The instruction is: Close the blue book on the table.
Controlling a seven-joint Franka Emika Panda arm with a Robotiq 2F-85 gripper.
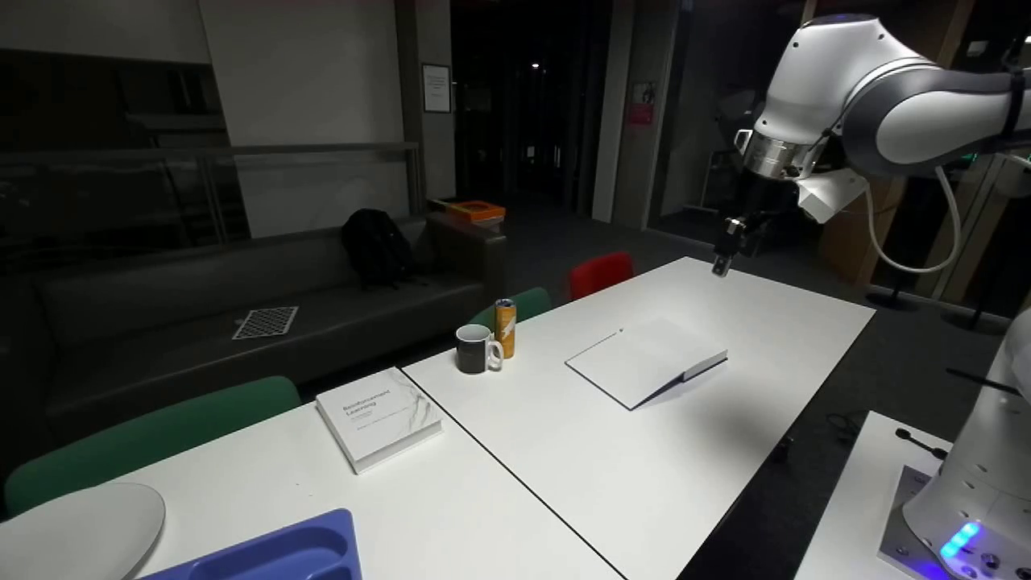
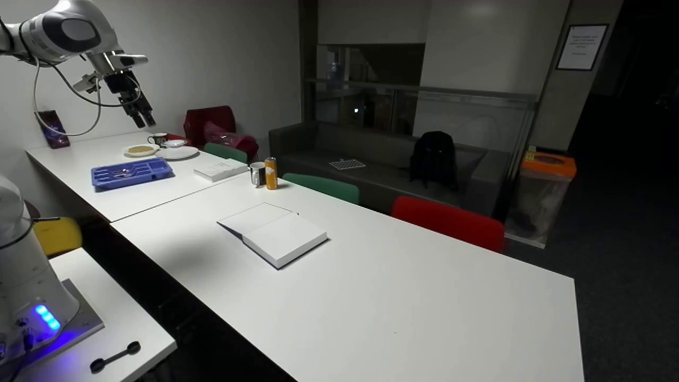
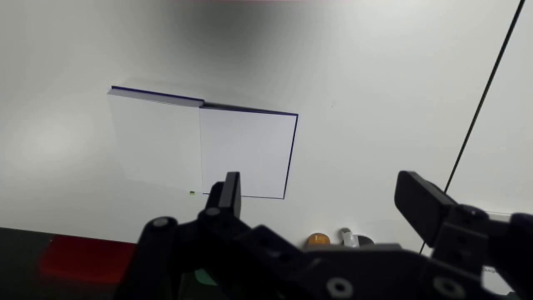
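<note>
A dark sofa point(image 1: 185, 278) stands in dim light beyond a long white table point(image 1: 773, 322). On that table, in both exterior views, the blue book point(image 1: 644, 361) lies open, pages point(image 2: 286, 236) up, well apart from the mug point(image 1: 473, 354) and the orange can point(image 1: 506, 322). Your gripper point(image 3: 318, 191) hangs in the air, away from the book, its fingers point(image 3: 420, 204) spread and holding nothing. By all appearances, none of the closing is done: you have yet to raise the thin cover point(image 3: 245, 152) and fold it over the thick block of pages. The wrist view gives you the full gap between the fingers, which the exterior views show only small. It omits the blue tray point(image 2: 132, 175), seen whole in an exterior view with plates point(image 2: 177, 153) beyond. In an exterior view you can read "Reinforcement Learning" on the white book point(image 1: 378, 411); the wrist view catches only a scrap of its lettering.
</note>
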